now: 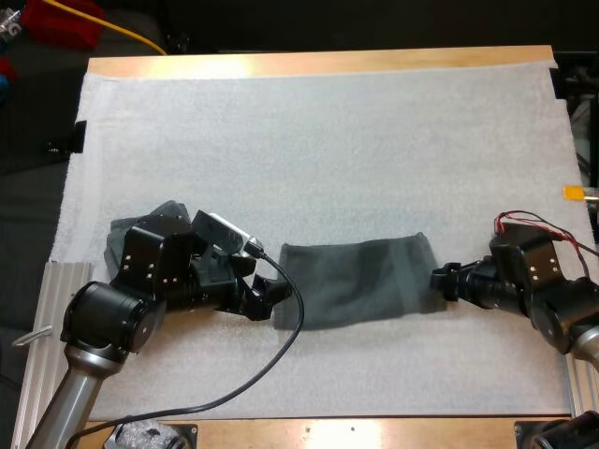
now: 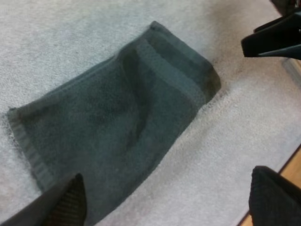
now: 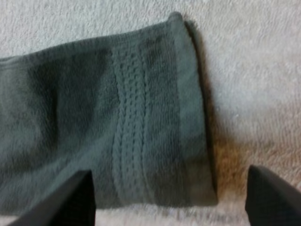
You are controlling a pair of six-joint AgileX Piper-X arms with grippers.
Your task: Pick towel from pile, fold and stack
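- High view: our left gripper (image 1: 271, 295) sits at the left end of the flat towel (image 1: 356, 281).
- Left wrist view shows its fingers (image 2: 66, 202) spread wide, gripping nothing.
- Our right gripper (image 1: 442, 281) is just off the flat towel's right end, its fingers (image 3: 77, 197) also spread with nothing held.
- The flat towel lies on the mat (image 1: 328, 140) just in front of its middle, between both grippers.
- A crumpled towel (image 1: 122, 238) lies at the mat's left side, partly covered by our left arm.
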